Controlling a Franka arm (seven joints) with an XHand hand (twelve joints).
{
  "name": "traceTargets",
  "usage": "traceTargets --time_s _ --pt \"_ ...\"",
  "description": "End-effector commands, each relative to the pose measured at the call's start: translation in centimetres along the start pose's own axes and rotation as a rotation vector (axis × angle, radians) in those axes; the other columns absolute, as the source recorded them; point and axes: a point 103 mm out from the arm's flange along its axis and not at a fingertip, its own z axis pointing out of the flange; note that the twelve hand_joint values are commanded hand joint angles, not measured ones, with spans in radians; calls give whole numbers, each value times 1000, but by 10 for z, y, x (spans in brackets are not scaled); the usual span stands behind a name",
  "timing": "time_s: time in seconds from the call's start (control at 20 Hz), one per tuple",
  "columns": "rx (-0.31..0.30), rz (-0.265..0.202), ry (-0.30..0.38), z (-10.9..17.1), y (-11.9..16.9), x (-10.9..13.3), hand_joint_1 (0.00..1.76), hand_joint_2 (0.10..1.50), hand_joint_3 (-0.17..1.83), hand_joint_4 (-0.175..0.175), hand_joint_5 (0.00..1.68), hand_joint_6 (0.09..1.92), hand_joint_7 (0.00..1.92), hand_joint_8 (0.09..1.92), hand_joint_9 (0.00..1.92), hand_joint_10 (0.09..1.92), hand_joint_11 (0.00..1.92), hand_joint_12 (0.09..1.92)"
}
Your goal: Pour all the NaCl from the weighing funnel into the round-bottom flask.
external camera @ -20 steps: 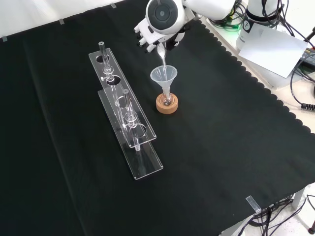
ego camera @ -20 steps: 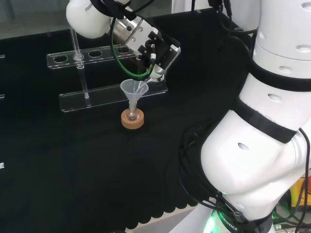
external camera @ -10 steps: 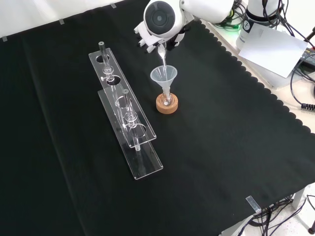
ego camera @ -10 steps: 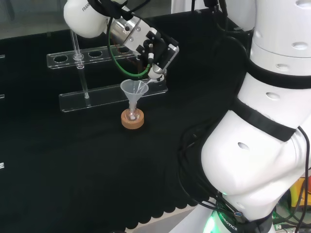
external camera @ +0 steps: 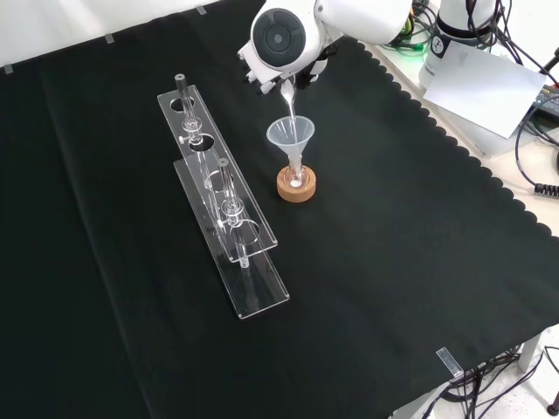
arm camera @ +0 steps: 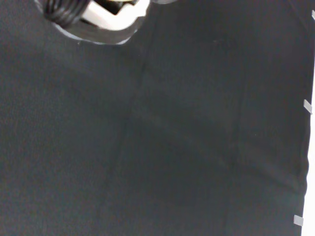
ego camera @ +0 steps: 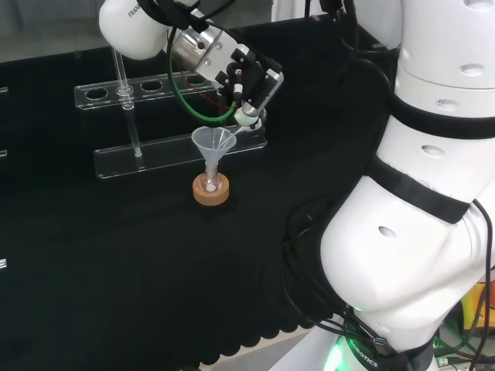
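Note:
A small round-bottom flask (ego camera: 209, 185) (external camera: 296, 180) sits in a cork ring (ego camera: 211, 194) (external camera: 296, 187) with a clear plastic funnel (ego camera: 213, 142) (external camera: 290, 135) standing in its neck. Just above the funnel's rim, the hand (ego camera: 249, 83) (external camera: 292, 73) is shut on the clear weighing funnel (ego camera: 242, 119) (external camera: 287, 98), tipped steeply with its spout down into the funnel. A little white powder shows in the bottom of the flask. In the wrist view a blurred white part of the hand (arm camera: 101, 14) hangs over bare black cloth.
A clear two-tier acrylic rack stands beside the flask, to its left in the front view, with upright rods and a glass piece in it. The cloth's scalloped edge (external camera: 489, 175) runs along the right of the front view, with paper and cables beyond.
The wrist has shifted slightly left in the head view and tipped the weighing funnel a little more. More white powder now shows in the flask's bottom.

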Motion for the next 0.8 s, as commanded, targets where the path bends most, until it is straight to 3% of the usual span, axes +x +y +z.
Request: traceTargets --time_s 0.05,0.8 --pt "1 1 -6 0 0 0 1072 750 643 175 1080 995 620 656 901 467 664 1227" --pt "23 7 -43 -6 1 3 1071 749 645 175 1080 996 620 655 899 468 661 1229"
